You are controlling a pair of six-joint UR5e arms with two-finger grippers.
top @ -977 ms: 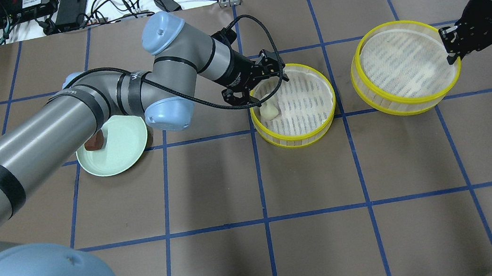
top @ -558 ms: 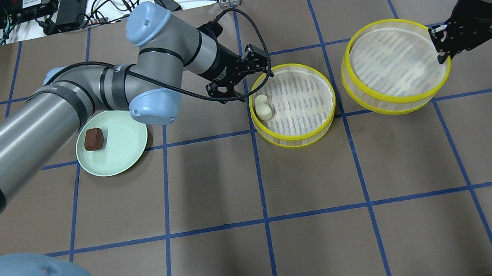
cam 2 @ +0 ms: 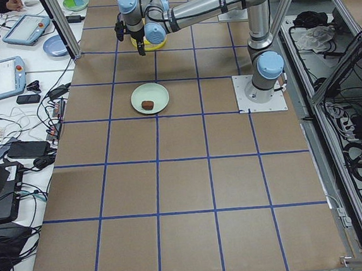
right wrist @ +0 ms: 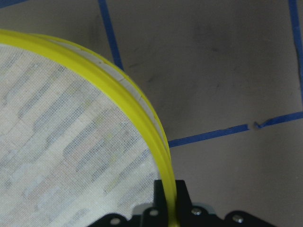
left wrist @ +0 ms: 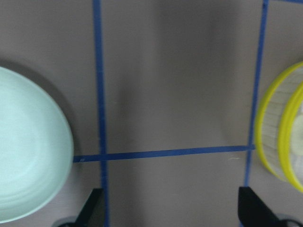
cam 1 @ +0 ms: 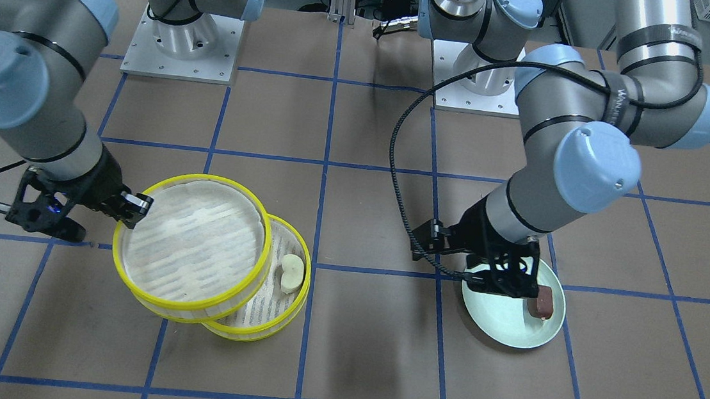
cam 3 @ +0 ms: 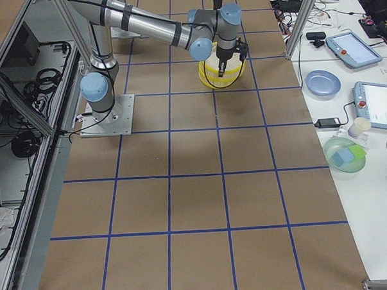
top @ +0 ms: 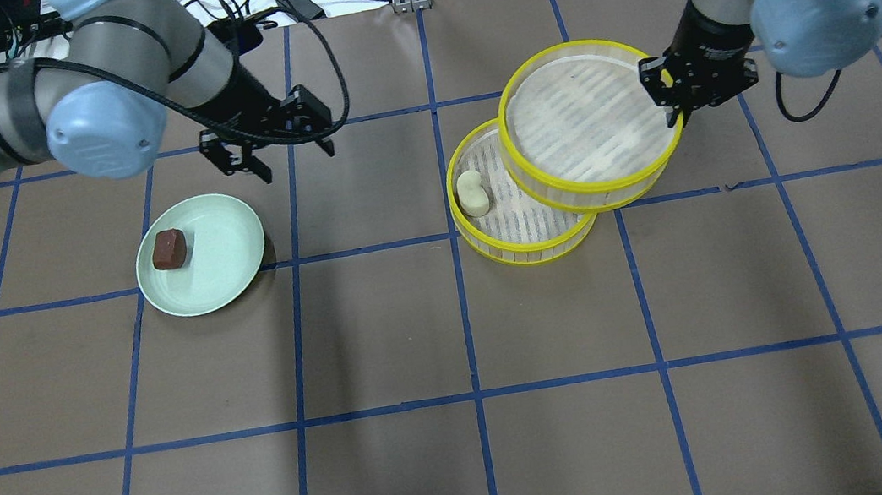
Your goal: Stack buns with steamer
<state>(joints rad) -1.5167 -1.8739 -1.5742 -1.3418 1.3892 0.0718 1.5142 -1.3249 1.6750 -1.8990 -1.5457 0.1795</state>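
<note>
Steamer top tier (top: 585,113), rim pinched by right gripper (top: 678,107), hides half the lower tier (top: 527,257), so we see only its white bun (top: 473,194); left gripper (top: 293,157) spread wide, empty, near the plate (top: 226,263) with the brown bun (top: 169,249).

You will find the upper tray (top: 591,121) covering part of the lower tray (top: 531,251). In the front view the left gripper (cam 1: 505,287) hides one edge of the brown bun (cam 1: 545,303). The left wrist view is blurred; its edge cuts off the plate (left wrist: 28,146).
</note>
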